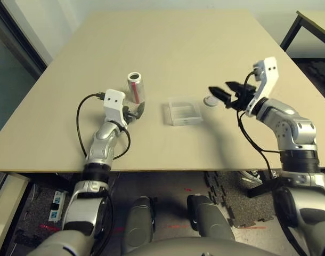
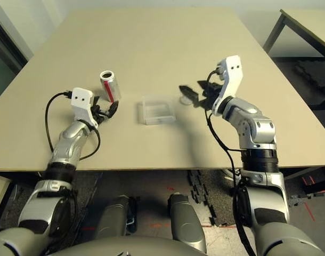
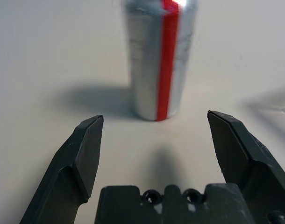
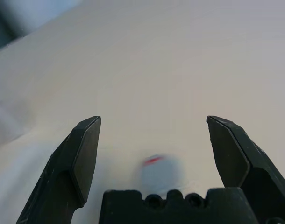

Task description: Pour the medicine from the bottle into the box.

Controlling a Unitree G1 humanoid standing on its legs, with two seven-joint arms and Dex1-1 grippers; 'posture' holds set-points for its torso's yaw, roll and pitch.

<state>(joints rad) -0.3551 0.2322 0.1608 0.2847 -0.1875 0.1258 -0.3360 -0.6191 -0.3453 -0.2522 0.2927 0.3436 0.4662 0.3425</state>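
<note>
In the right eye view, see the bottle (image 2: pixel 110 88) upright, left of the box (image 2: pixel 160 120), just beyond the left gripper (image 2: pixel 106 100), far from the right gripper (image 2: pixel 189 85); in the wrist views, find both spread wide and empty, the left likely needing only a forward reach.

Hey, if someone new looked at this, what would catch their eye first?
Probably the silver bottle with its bright red stripe, upright on the table just beyond the open left gripper. Next, perhaps, the right gripper, its black fingers spread wide in the air above the table. The clear box sits between the two arms, easier to miss.
</note>
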